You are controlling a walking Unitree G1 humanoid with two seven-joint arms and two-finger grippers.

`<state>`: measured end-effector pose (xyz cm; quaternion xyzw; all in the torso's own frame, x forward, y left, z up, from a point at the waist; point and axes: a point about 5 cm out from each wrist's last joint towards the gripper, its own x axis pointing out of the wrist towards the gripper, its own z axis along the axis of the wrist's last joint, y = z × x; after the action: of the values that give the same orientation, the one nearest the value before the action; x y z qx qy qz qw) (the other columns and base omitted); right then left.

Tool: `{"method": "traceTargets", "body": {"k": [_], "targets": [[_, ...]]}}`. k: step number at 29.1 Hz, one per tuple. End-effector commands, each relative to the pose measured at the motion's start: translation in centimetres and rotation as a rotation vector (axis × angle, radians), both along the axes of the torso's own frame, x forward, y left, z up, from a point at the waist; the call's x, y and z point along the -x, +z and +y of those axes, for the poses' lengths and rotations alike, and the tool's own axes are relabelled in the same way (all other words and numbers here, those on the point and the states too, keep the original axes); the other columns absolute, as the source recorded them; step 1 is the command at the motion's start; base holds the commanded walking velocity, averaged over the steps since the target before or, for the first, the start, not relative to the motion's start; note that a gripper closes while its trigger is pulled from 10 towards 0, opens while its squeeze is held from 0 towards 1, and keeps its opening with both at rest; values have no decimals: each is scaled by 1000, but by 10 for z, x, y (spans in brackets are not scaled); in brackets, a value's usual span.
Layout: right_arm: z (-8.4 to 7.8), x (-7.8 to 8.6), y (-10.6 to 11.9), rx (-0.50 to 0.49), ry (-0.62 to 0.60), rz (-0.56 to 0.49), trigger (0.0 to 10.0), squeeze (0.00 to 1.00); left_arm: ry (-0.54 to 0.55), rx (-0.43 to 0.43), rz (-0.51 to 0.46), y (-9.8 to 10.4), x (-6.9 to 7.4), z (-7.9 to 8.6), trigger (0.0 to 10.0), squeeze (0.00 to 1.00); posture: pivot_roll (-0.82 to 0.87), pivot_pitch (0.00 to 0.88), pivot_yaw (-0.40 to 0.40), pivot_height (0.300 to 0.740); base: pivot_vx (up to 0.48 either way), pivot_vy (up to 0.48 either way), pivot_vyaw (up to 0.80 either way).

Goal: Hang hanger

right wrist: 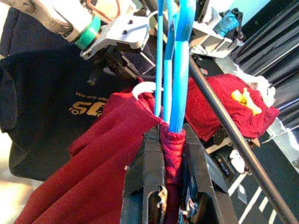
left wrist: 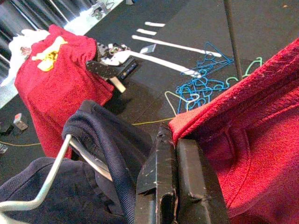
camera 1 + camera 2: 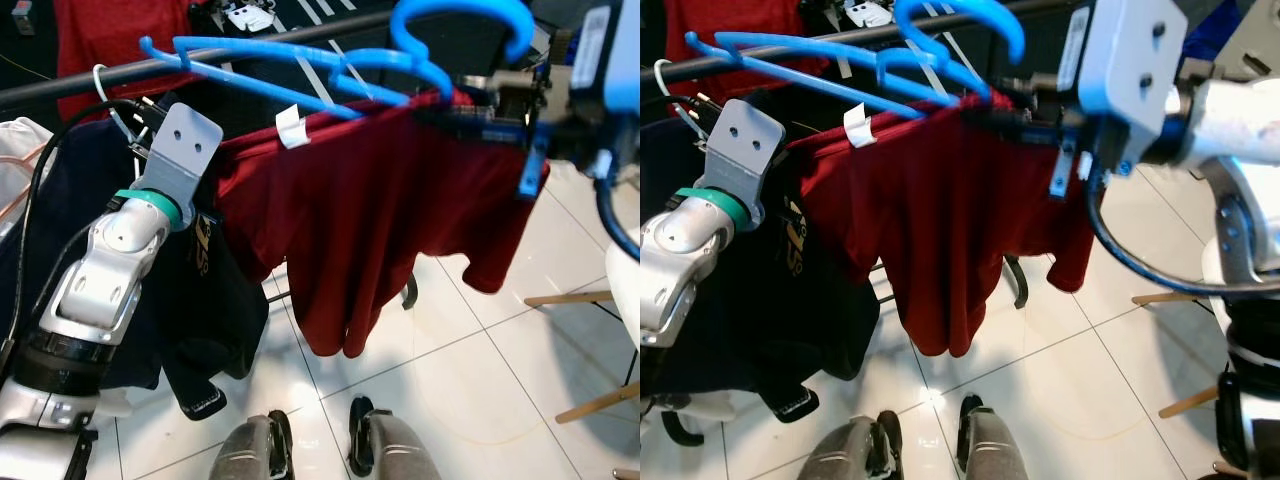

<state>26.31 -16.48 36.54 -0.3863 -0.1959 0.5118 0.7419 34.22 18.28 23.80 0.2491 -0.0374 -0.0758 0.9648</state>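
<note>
The right gripper (image 1: 164, 186) is clamped tight on the shoulder of a red shirt (image 3: 380, 210) and the blue hanger (image 3: 300, 70) inside it, holding both up close to the dark rail (image 3: 90, 82), the hook (image 3: 470, 25) raised above the rail and not over it. The left gripper (image 2: 175, 182) has its fingers pressed together on the shirt's other shoulder, beside a navy shirt (image 2: 56, 186) on a white wire hanger (image 2: 51, 172). White floor tiles (image 3: 480, 380) lie below

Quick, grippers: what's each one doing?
Left gripper: shut on the red shirt.
Right gripper: shut on the red shirt and blue hanger.
</note>
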Motion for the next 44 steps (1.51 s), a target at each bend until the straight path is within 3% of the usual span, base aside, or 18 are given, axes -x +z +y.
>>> {"method": "traceTargets", "body": {"k": [1,10,11,14,16,33,38,44], "targets": [[-6,12,12,-11,17,-53,10000,0,107,1,104,-18,-2,23,10000,0,-186,157,83,740,0,0,0],[-8,12,-5,30,13,18,10000,0,34,23,138,-12,-8,30,10000,0,-187,160,68,740,0,0,0],[-10,7,-10,21,-23,9,10000,0,-17,-10,133,-11,-4,37,10000,0,-179,165,66,740,0,0,0],[-10,7,-10,21,-23,9,10000,0,-17,-10,133,-11,-4,37,10000,0,-179,165,66,740,0,0,0],[-12,1,-9,-23,-66,-21,10000,0,-75,-80,159,-17,5,47,10000,0,-174,171,62,740,0,0,0],[-10,10,-14,-6,-27,52,10000,0,15,-105,181,-22,-4,57,10000,0,-181,176,64,740,0,0,0],[-14,5,-35,61,-85,81,10000,0,36,-89,173,-15,-10,60,10000,0,-176,178,63,740,0,0,0],[-17,3,-40,79,-109,75,10000,0,44,-91,181,-16,-10,64,10000,0,-175,182,66,740,0,0,0]]}}
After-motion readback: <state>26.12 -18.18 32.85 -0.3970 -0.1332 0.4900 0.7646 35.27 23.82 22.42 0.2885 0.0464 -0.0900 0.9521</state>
